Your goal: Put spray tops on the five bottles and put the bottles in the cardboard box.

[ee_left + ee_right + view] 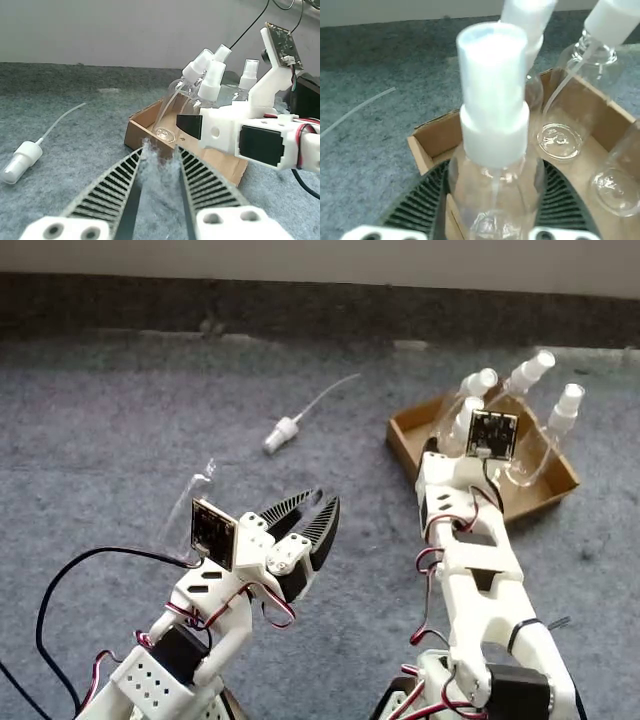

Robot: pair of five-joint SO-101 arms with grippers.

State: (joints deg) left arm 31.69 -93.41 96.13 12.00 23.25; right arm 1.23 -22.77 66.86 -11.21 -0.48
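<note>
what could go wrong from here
1. The right gripper holds a capped bottle above a wall of the cardboard box. If released there, it might catch the rim or knock the leaning bottles.
2. The loose spray top trails a long thin tube, and the left gripper could bend it when grabbing.

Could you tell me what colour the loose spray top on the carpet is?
The spray top is white; the left wrist view shows it best.

High overhead, wrists close, sharing cardboard box (402, 448)
</note>
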